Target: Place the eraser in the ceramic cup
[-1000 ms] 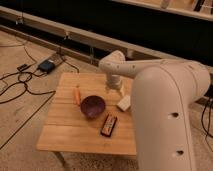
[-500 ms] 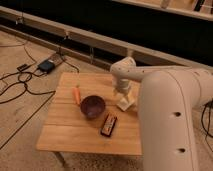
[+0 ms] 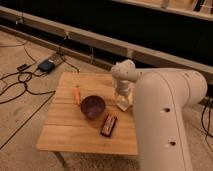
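Note:
My white arm reaches in from the right, and its wrist bends down over the right edge of the wooden table (image 3: 70, 132). The gripper (image 3: 122, 95) hangs there, right above a small pale whitish thing (image 3: 123, 104) that looks like the eraser. The gripper touches or nearly touches it.
A dark purple bowl (image 3: 93, 106) sits mid-table. A dark flat rectangular object (image 3: 108, 125) lies in front of it to the right, and a small orange item (image 3: 77, 95) to its left. Cables and a black box (image 3: 47, 65) lie on the floor at the left.
The arm's wrist and gripper have come down and a little closer to the pale thing. The bowl and the other items have not moved.

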Controlling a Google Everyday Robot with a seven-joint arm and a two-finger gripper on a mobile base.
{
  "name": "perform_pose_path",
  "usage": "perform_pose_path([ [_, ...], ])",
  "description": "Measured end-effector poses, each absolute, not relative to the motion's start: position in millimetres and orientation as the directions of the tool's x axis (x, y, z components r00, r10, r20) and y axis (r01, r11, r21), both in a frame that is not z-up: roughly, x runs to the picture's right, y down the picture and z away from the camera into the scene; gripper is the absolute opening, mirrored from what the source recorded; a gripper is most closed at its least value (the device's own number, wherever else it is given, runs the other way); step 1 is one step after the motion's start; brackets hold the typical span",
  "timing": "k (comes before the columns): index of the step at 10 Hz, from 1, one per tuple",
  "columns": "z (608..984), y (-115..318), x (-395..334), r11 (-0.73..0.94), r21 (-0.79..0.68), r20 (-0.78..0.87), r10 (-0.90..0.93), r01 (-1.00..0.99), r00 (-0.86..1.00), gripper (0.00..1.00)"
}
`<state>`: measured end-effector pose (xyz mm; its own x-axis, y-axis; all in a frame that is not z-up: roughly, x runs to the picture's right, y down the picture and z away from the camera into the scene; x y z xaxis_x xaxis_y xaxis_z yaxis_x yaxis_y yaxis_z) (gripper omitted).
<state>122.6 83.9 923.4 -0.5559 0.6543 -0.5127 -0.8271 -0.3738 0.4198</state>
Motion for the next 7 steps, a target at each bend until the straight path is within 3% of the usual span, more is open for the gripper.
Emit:
perform_pose_path([
  [7, 929.8, 92.2, 142.4, -0.414, 0.455, -0.505, 0.609, -0.788, -0.612, 0.65],
])
